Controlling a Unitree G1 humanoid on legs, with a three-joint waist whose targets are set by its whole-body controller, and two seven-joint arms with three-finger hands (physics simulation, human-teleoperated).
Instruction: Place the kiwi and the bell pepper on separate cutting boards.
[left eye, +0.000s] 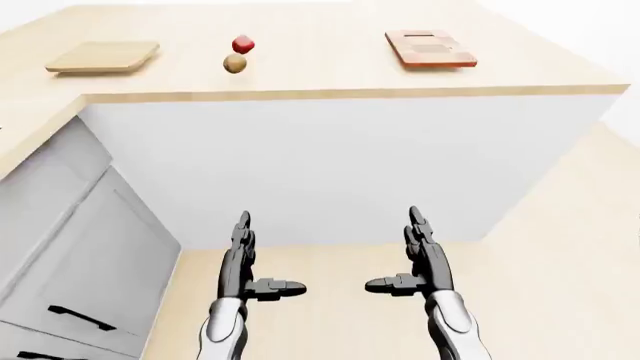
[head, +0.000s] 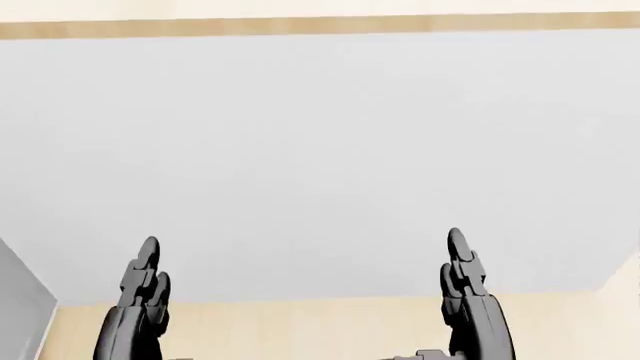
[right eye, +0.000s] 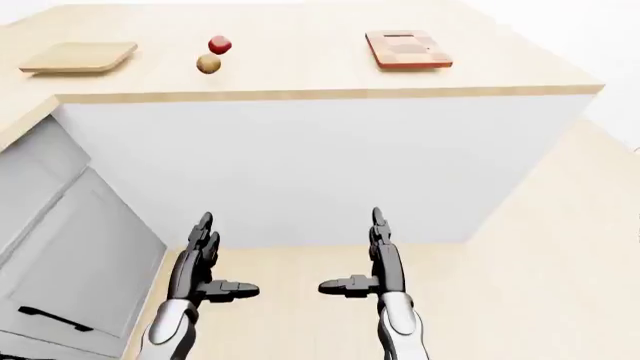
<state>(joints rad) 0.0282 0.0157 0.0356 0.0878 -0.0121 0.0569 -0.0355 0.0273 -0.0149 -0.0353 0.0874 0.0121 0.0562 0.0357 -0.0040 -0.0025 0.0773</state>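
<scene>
Both hands, left hand (left eye: 245, 259) & right hand (left eye: 420, 255), hang spread & empty well short of the counter (left eye: 330, 71), kiwi (left eye: 235, 63) touching bell pepper (left eye: 242, 43) btwn far-left board (left eye: 103, 56) & far-right board (left eye: 430, 48), so a grab there could knock the other fruit rolling

Wood counter (left eye: 330, 71) — two cutting boards (left eye: 103, 56) (left eye: 431, 48), kiwi (left eye: 235, 63), bell pepper (left eye: 242, 43).

Kiwi (left eye: 235, 64) beside bell pepper (left eye: 242, 43), seemingly touching, two cutting boards (left eye: 103, 57) apart
</scene>
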